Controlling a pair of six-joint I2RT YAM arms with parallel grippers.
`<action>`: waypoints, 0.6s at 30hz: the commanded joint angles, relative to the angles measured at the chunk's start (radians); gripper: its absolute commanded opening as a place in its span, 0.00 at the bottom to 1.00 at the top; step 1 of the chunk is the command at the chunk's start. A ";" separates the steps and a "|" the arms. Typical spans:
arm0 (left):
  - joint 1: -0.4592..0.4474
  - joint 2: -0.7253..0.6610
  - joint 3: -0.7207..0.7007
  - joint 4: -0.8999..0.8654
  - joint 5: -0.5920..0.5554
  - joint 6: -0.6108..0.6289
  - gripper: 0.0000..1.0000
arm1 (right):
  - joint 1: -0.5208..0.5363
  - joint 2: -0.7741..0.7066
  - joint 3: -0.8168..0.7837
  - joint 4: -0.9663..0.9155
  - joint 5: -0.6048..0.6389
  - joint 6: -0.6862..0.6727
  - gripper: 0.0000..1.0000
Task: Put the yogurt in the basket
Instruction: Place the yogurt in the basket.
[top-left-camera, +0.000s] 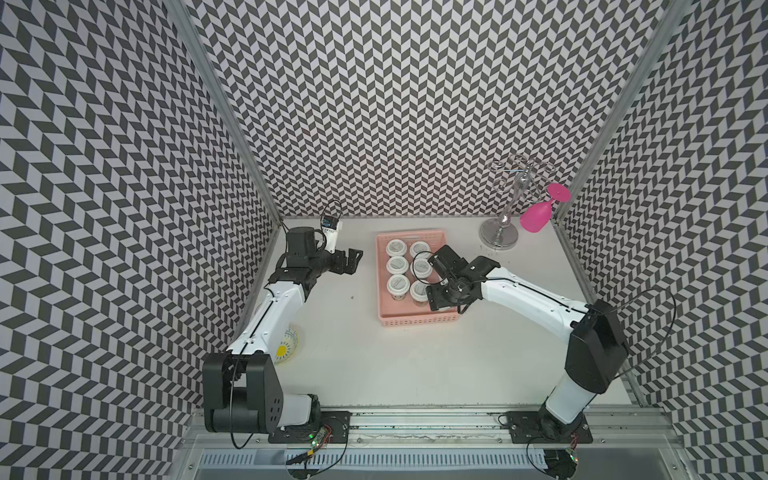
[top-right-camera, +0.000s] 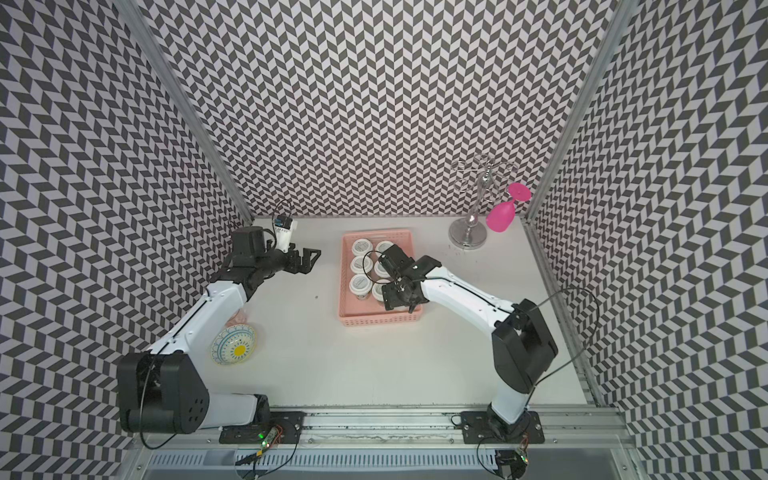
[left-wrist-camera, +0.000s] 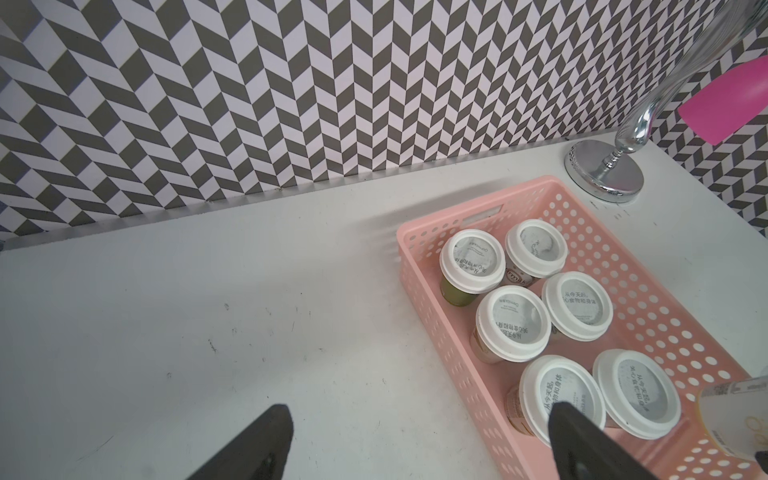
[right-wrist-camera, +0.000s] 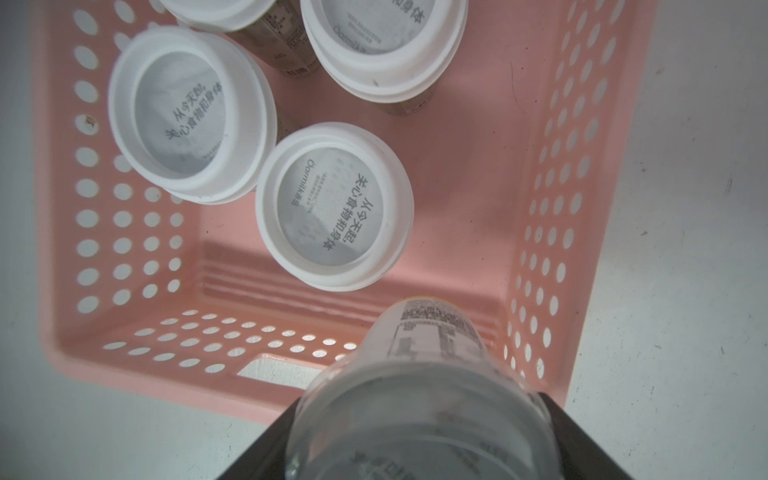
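The salmon-pink basket (top-left-camera: 419, 321) (top-right-camera: 380, 318) lies on the white table with several white-lidded yogurt tubs (top-left-camera: 397, 265) (left-wrist-camera: 513, 322) standing in two rows inside. My right gripper (top-left-camera: 434, 296) (right-wrist-camera: 419, 436) hangs over the basket's near end and is shut on a translucent yogurt tub (right-wrist-camera: 424, 386). That tub is held upright above the bare basket floor (right-wrist-camera: 469, 187), beside the nearest lidded tub (right-wrist-camera: 334, 205), and also shows at the edge of the left wrist view (left-wrist-camera: 731, 415). My left gripper (top-left-camera: 353, 262) (left-wrist-camera: 419, 444) is open and empty, left of the basket.
A chrome stand (top-left-camera: 498, 237) with a pink wine glass (top-left-camera: 536, 216) hanging on it occupies the back right corner. A patterned bowl (top-right-camera: 235, 345) lies by my left arm. Patterned walls close in three sides.
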 joint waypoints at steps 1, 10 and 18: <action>0.006 -0.015 -0.008 0.025 0.008 0.008 1.00 | 0.006 0.035 -0.014 0.033 0.020 -0.019 0.80; 0.009 -0.016 -0.011 0.024 0.013 0.007 1.00 | 0.002 0.066 -0.026 0.049 0.040 -0.035 0.80; 0.012 -0.019 -0.011 0.023 0.010 0.010 1.00 | -0.005 0.119 -0.020 0.066 0.047 -0.048 0.80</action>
